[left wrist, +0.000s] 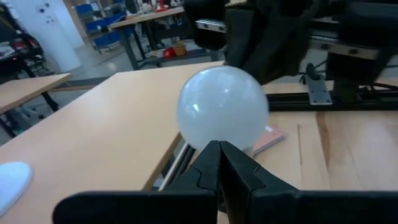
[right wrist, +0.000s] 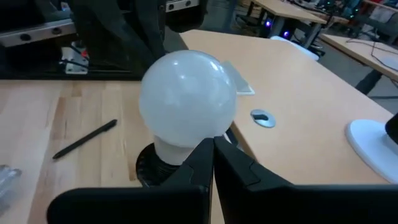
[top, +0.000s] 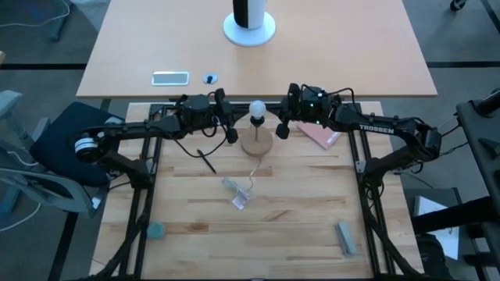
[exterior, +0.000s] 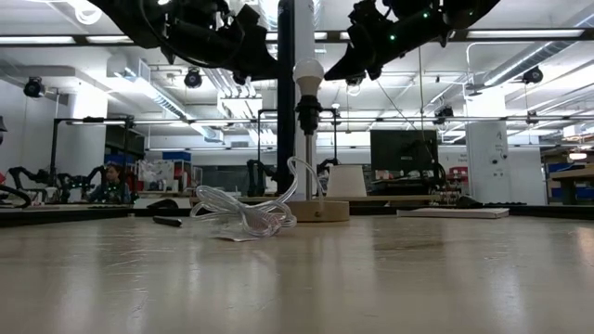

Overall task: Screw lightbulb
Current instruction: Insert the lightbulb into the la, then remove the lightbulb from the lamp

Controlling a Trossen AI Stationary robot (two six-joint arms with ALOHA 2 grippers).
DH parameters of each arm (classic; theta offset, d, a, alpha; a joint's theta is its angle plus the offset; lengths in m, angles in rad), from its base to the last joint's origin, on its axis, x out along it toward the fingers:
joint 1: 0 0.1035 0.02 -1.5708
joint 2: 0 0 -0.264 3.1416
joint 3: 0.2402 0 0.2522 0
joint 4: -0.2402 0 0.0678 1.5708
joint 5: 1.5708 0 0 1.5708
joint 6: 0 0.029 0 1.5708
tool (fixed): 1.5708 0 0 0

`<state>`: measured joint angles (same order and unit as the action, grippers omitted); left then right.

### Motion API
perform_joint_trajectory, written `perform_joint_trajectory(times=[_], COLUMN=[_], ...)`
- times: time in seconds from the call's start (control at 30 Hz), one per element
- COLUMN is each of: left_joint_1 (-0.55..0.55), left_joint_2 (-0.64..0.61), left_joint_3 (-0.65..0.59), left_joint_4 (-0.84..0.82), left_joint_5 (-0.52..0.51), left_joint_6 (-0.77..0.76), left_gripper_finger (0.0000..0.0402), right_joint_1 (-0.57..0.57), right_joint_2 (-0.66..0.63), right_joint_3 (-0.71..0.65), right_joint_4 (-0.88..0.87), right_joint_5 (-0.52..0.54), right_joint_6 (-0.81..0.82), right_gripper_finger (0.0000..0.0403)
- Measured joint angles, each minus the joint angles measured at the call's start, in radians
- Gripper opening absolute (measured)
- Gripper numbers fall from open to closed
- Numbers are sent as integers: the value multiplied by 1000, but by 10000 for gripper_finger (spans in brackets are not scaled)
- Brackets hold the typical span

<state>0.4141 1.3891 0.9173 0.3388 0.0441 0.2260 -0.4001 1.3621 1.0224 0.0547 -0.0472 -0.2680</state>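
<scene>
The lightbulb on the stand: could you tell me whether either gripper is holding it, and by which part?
Nothing is held. The lightbulb sits in its socket, with the shut left gripper and shut right gripper beside it.

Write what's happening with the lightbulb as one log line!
lightbulb: seated upright in socket | left end effector: shut, beside bulb, empty | right end effector: shut, beside bulb, empty

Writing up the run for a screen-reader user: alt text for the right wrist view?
A white frosted lightbulb sits upright in a black socket, seen close past the right gripper and its shut dark fingers. A black pen lies on the wooden table beyond.
</scene>
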Motion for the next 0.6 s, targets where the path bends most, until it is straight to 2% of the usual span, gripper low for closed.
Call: perform_joint_trajectory(times=[0.2, 0.43, 0.6], left_joint_1=[1, 0, 2], left_joint_2=[0, -13, -40], left_joint_3=[0, 0, 1], left_joint_4=[0, -35, -34], left_joint_5=[-28, -46, -81], left_joint_6=[-1, 1, 66], left_gripper_finger=[0, 0, 0], right_joint_1=[11, 15, 15], right_joint_2=[0, -2, -24], right_joint_3=[0, 0, 0], right_joint_4=[-12, -43, -89], right_joint_5=[-41, -40, -28], right_joint_6=[-1, 20, 31], right_gripper_finger=[7, 7, 7])
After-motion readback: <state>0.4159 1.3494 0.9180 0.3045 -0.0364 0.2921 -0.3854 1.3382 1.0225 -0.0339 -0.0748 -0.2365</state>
